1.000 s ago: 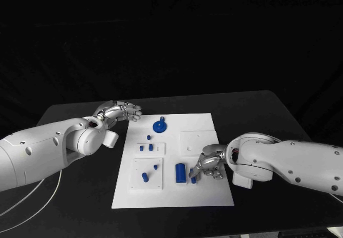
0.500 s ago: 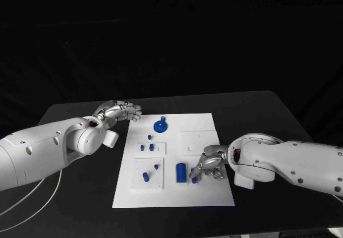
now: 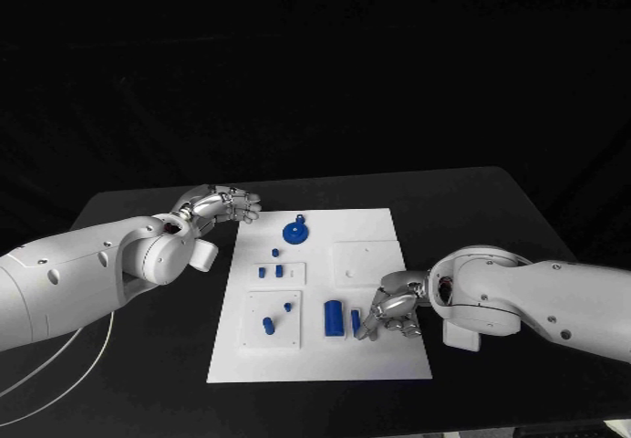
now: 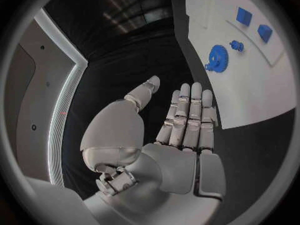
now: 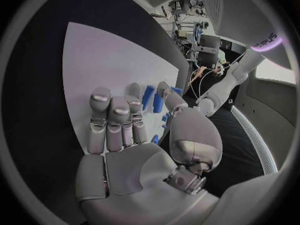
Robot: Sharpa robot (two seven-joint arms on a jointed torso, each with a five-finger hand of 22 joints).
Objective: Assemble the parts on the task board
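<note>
White rectangular task board (image 3: 375, 356) lay mid-table, and you had small blue plastic parts on it: a round gear (image 3: 298, 232) at its far end, a stubby cylinder (image 3: 334, 317) near your right hand (image 3: 392, 313), whose fingers were apart, empty. Your left hand (image 3: 221, 204) hung off the board's far corner, fingers straight, empty.

A: Dim room; light is falling from above, making the task board (image 3: 320, 297) glow against the dark surface (image 3: 500, 201).
B: Wrist views are bending edges; a bright strip is glaring beyond the left hand (image 4: 178, 127).
</note>
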